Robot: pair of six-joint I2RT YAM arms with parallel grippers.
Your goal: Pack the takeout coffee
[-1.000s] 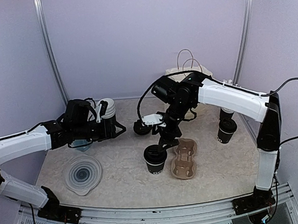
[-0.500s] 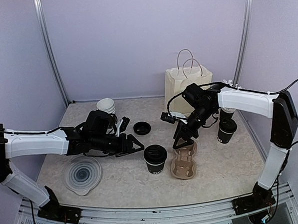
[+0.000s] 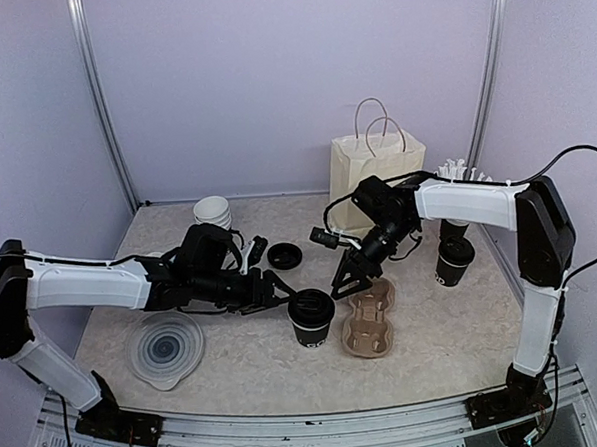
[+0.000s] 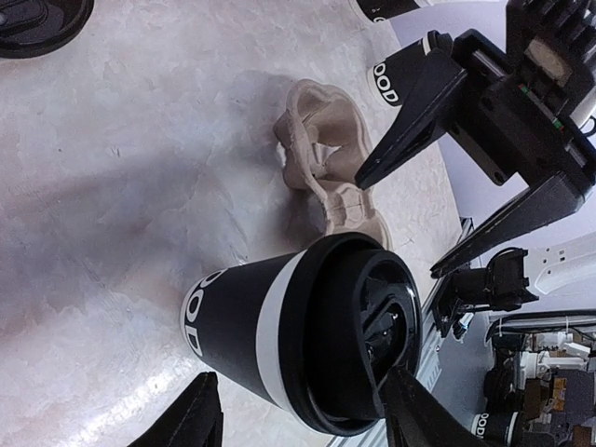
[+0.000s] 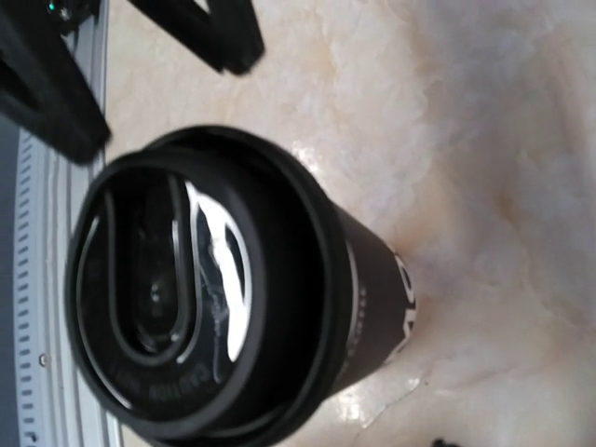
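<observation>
Top external view: shows the lidded cup (image 3: 311, 316) standing on the bench (image 3: 246, 371), just beside the brown carrier tray (image 3: 372, 320) and not yet in it. Shows the left gripper (image 3: 279, 294) spread wide and holding nothing, right up by the cup's side. From the left wrist, can see the cup sitting in the gap of that open gripper, with no squeeze on it yet. Shows the right gripper (image 3: 345, 287) spread wide too, holding nothing, just beside the far end of the tray and close to the cup.

Might bump the two grippers together, being so near each other. Might tip the cup over by pushing it with one side of the gripper before the other side gets there. Might squash the paper and pop the lid off by squeezing too hard. Might knock the light tray away, or miss its hole, by setting the cup down crooked. Better to close slowly, lift straight up, and keep the right gripper out of the way.
</observation>
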